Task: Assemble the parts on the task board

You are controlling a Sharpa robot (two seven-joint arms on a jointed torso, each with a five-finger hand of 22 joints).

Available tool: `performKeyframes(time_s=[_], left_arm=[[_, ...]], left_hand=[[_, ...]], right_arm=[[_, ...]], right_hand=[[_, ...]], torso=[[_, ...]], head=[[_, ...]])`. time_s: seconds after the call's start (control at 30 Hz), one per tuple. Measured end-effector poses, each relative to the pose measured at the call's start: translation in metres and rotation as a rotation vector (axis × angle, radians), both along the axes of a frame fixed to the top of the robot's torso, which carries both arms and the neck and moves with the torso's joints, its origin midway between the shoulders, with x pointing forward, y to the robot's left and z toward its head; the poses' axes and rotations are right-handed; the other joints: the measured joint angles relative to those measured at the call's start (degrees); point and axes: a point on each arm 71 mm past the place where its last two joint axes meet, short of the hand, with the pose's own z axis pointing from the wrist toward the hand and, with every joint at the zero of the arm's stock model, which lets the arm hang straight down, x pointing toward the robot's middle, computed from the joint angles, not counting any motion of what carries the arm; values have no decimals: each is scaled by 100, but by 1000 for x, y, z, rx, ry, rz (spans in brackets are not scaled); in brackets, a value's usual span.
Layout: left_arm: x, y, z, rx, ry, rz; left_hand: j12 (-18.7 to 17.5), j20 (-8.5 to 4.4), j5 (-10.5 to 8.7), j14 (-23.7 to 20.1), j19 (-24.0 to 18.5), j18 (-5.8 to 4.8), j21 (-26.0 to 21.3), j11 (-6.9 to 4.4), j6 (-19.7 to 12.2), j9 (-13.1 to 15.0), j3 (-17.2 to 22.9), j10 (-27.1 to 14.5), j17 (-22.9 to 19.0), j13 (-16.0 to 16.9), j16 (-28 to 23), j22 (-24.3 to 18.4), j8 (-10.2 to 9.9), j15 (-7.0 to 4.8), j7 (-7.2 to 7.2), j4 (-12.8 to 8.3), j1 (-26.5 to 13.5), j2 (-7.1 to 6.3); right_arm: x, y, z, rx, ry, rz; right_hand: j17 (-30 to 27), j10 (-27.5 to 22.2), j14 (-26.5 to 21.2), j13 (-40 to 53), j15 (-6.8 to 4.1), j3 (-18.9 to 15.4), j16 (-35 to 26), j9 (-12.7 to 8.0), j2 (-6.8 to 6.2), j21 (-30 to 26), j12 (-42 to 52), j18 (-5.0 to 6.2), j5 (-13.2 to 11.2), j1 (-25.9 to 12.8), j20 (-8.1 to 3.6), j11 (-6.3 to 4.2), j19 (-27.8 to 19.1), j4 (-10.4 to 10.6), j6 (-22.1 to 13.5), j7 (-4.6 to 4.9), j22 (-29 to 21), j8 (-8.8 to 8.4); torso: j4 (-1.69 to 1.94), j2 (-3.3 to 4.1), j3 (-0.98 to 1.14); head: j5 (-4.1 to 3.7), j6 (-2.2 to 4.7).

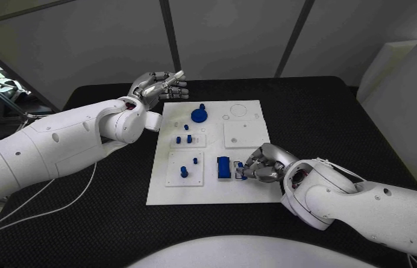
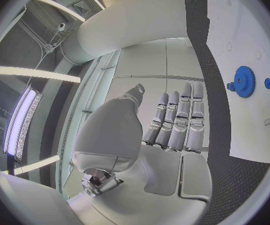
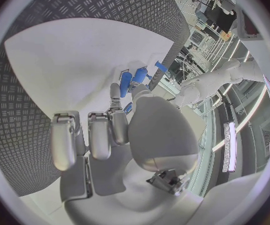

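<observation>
Right hand (image 1: 263, 164) is held over the near right part of the white board (image 1: 212, 190), fingers curled down toward small blue pieces (image 1: 240, 170); its thumb hides the contact, so a grip cannot be confirmed. Left hand (image 1: 159, 86) hovers off the board's far left corner, fingers straight, side by side, holding nothing. Near it, a blue gear (image 1: 200, 114) sits on the board

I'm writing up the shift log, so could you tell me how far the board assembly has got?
Partly done, by the look of it. A blue gear and several small pegs already stand on the task board. The right hand is at a small blue part beside the blue block; whether it grips it is unclear. The left hand is off the board, fingers extended, holding nothing.
</observation>
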Motion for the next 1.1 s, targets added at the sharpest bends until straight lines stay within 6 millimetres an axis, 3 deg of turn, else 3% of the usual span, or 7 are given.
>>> performKeyframes(time_s=[0.63,1.1], left_arm=[[0,0,0,0,1,-1],[0,0,0,1,5,-1]], left_hand=[[0,0,0,21,0,0,0,0,0,0,17,0,-10,0,0,-20,0,-21,0,-17,0,0],[0,0,0,21,0,0,0,0,0,0,17,0,-9,0,0,-25,0,-21,0,-17,0,0]], right_arm=[[6,6,-7,-24,26,1],[7,8,-7,-28,11,7]], right_hand=[[-1,0,0,-1,0,-132,-46,33,-9,0,-69,0,82,-158,0,0,0,78,38,-1,0,4],[-1,-1,0,-1,0,-596,-46,114,47,0,-92,0,-431,-644,0,1,0,127,64,27,0,-23]], torso=[[-2,-3,2],[-7,-5,4]], head=[[23,-2],[26,0]])
